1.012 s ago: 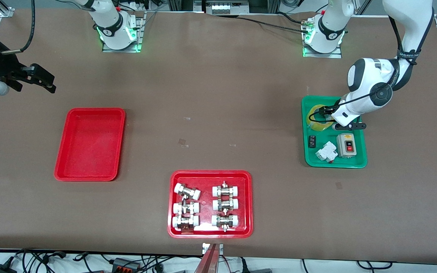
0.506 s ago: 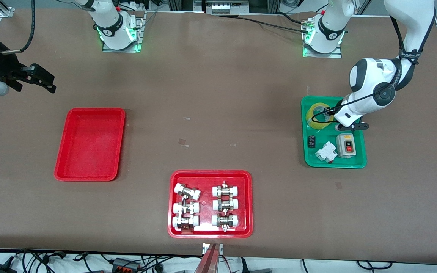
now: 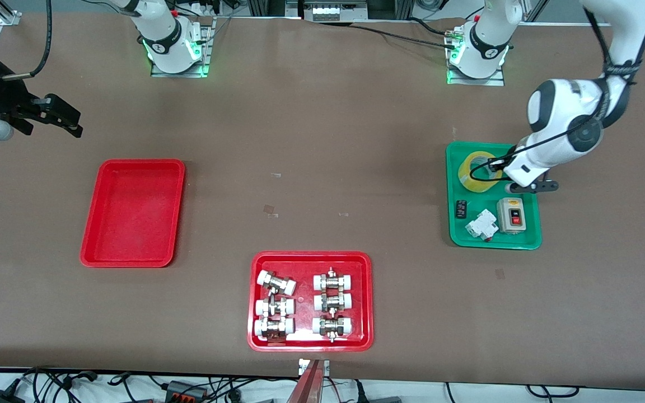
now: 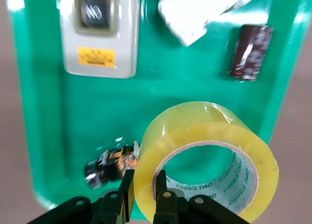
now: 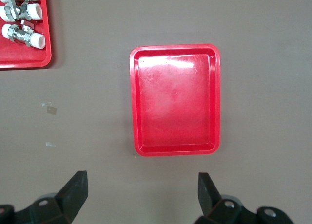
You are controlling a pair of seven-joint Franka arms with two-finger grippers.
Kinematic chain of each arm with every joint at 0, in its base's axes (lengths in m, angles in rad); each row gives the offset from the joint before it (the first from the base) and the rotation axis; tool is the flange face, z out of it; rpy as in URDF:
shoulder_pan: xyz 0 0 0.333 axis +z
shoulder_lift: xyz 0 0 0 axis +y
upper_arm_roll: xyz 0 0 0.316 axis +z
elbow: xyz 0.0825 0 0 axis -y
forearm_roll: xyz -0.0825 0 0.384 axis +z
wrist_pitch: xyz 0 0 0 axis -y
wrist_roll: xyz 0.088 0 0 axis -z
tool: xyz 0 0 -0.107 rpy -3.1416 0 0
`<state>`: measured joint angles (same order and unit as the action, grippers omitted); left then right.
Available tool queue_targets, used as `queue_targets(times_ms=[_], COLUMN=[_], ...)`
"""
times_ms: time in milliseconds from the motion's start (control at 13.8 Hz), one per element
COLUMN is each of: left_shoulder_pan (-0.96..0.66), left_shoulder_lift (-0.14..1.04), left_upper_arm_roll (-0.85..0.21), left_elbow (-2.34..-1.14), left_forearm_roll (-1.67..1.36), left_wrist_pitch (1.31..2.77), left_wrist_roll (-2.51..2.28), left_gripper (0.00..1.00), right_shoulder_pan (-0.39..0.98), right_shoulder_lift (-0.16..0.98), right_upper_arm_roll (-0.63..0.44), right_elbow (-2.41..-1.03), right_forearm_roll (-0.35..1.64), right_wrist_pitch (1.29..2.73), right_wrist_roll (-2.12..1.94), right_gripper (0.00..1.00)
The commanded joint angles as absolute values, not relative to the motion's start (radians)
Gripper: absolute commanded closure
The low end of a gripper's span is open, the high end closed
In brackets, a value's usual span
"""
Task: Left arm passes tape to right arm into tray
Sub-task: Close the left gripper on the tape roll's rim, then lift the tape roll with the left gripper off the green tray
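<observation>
The yellow tape roll (image 3: pixel 476 170) is tilted up over the green tray (image 3: pixel 493 239), near the left arm's end of the table. My left gripper (image 3: pixel 499 168) is shut on the tape's wall, one finger inside the core and one outside, as the left wrist view shows (image 4: pixel 145 190) with the tape (image 4: pixel 204 156) lifted off the tray floor. The plain red tray (image 3: pixel 132 212) lies empty toward the right arm's end; it shows in the right wrist view (image 5: pixel 175 100). My right gripper (image 3: pixel 59 118) waits open and empty, high over the bare table near that tray.
In the green tray lie a grey switch box (image 3: pixel 511 214), a white breaker (image 3: pixel 480 225) and a small dark part (image 3: pixel 460 209). A second red tray (image 3: pixel 310 301) with several white-capped metal fittings sits near the front edge.
The left arm has risen and swung toward its own end of the table, and the tape has lifted and tilted with it. The right arm has not moved.
</observation>
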<state>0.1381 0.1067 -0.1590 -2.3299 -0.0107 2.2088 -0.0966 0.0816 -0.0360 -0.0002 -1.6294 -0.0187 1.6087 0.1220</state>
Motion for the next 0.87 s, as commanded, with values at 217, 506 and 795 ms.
queue_targets(times_ms=[217, 506, 795], left_shoulder_pan=[0.137, 0.124, 0.088], left_shoulder_lift=[0.052, 0.090, 0.138], left_upper_arm_roll=[-0.192, -0.198, -0.255], left_elbow=[-1.842, -1.634, -1.615], left_forearm_roll=[-0.041, -0.153, -0.274], left_wrist_pitch=[1.656, 1.545, 1.551], left_wrist_roll=[-0.058, -0.084, -0.231], left_gripper=[1.00, 1.00, 1.00], right_shoulder_pan=[0.086, 0.083, 0.078], right_shoulder_lift=[-0.037, -0.038, -0.017], right_upper_arm_roll=[0.003, 0.003, 0.002], right_elbow=[-1.621, -1.624, -1.628], right_forearm_roll=[-0.034, -0.026, -0.020], right_wrist_pitch=[1.595, 1.585, 1.566], right_wrist_roll=[0.133, 0.123, 0.123], right_gripper=[0.00, 0.00, 0.00])
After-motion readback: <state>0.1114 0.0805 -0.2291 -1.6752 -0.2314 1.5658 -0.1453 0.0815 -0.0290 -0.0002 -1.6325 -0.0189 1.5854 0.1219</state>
